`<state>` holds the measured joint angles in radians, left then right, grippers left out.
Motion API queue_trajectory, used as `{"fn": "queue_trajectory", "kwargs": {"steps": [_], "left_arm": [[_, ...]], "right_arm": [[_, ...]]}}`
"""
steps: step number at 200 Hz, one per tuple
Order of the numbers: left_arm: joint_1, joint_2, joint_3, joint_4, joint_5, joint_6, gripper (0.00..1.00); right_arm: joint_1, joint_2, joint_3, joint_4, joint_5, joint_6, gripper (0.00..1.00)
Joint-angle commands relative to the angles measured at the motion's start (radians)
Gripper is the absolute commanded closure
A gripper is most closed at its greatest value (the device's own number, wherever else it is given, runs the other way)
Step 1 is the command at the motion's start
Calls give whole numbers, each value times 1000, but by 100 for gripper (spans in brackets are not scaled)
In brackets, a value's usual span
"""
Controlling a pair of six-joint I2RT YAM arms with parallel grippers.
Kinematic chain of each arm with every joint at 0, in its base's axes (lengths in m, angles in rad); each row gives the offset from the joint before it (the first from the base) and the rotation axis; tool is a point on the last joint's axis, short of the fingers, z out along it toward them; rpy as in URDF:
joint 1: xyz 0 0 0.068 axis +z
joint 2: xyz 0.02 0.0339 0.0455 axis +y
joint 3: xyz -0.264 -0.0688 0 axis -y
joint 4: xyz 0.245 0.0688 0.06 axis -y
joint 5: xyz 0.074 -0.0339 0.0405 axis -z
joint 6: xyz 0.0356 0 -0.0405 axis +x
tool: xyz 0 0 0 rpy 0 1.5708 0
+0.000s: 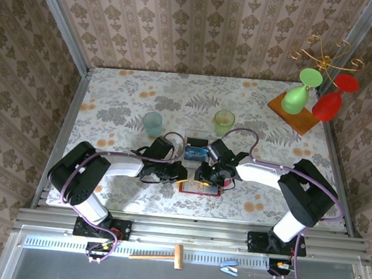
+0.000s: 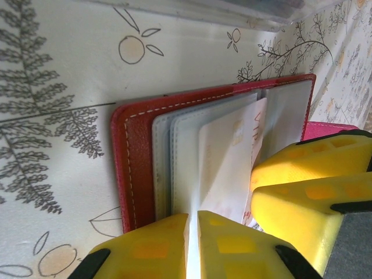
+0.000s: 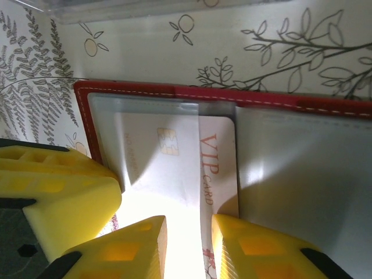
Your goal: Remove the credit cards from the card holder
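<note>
Two black robot arms are meeting over the card holder [image 1: 199, 189], a red cover w/ white stitching, lying open nr the middle of the near edge of the table [image 1: 118, 93], its thin grey-clear plastic leaves fanning up inside the red border. A glossy white card [image 3: 174, 157] w/ a gold chip & red "VIP" lettering is sitting in one clear sleeve. The left gripper [image 2: 192, 216], blocky yellow fingers almost together, is slightly open over a plastic leaf of the card holder. The right gripper [image 3: 189, 224] is straddling the white card's near end w/ a narrow gap; can't tell whether it is clamping. The left arm [image 1: 104, 164] & right arm [image 1: 281, 175] are reaching inward from the near corners, elbows bent, wrists angling down. A blue card [image 1: 196, 154] is lying in a clear box [image 1: 197, 142] just beyond the holder. A teal cup [image 1: 152, 123] & green cup [image 1: 224, 122] are standing further back, either side of the box. At the far-right corner a wooden board [image 1: 300, 121] is carrying a gold wire rack [image 1: 326, 57] w/ a green goblet [image 1: 299, 91] & red goblet [image 1: 331, 101]. A floral cloth is covering the table; striped patterned wallpaper [image 1: 203, 29] is lining the walls.
</note>
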<state>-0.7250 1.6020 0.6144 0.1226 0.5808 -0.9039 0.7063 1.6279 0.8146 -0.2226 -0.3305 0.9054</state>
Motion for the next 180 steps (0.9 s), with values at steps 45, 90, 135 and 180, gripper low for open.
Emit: {"fn": "queue_trajectory", "kwargs": {"steps": [45, 90, 135, 180], "left_arm": [[8, -6, -29, -31, -13, 20, 86], [8, -22, 8, -53, -11, 20, 86], [-12, -42, 65, -86, -10, 20, 86], [-30, -17, 82, -109, -26, 28, 90]], "right_arm": [[6, -45, 33, -78, 41, -24, 71], [2, -81, 25, -71, 30, -19, 71], [-35, -98, -28, 0, -12, -6, 71], [-81, -109, -89, 90, -65, 3, 73]]}}
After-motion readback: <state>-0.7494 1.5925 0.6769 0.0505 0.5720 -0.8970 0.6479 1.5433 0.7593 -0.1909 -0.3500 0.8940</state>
